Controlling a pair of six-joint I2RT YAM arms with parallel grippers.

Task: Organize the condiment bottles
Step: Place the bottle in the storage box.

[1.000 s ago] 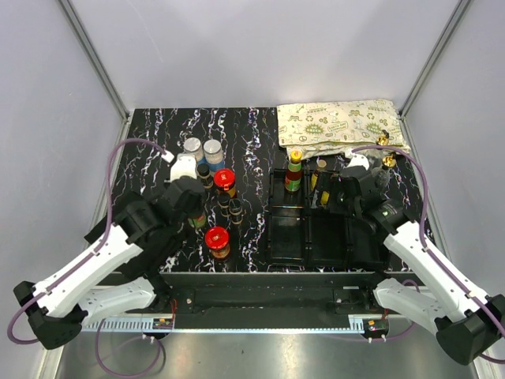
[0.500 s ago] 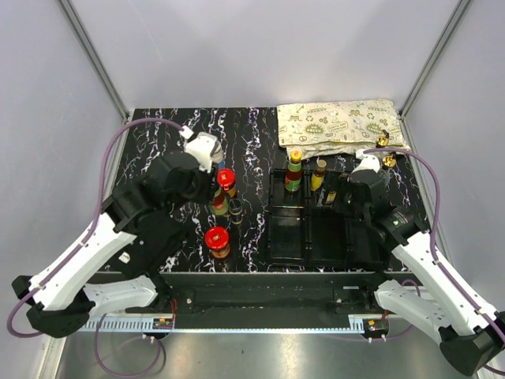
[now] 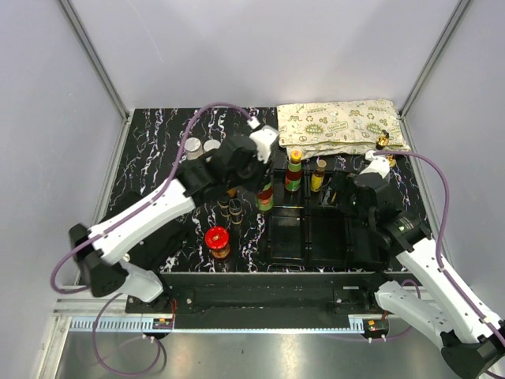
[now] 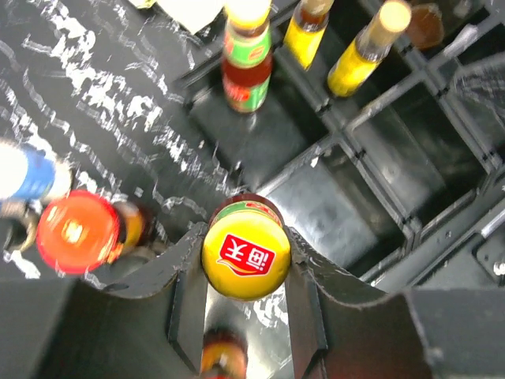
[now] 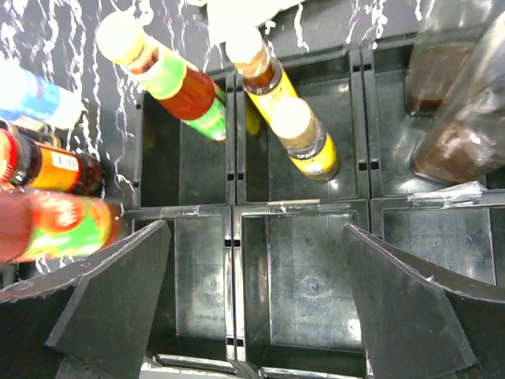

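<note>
Bottles: one in my grip, five in the tray, the rest on the counter.
Held sauce bottle (image 4: 245, 254): yellow cap, red sauce, green label, upright between my left gripper (image 4: 246, 272) fingers, just beside the tray (image 3: 286, 237)'s left edge. Far-left cell: matching sauce bottle (image 5: 170, 79), upright. Far-middle cell: two slim yellow bottles (image 5: 304, 138), close together. Far-right cell: two clear glass bottles (image 5: 442, 71) with brown liquid. On the counter: red-lidded jar (image 3: 216, 238) alone at the near side, two black-capped bottles (image 3: 230, 209) side by side, two grey-lidded shakers (image 3: 202, 146) further back, second red-lidded jar (image 4: 76, 231) near a blue-labelled shaker (image 4: 28, 170).
</note>
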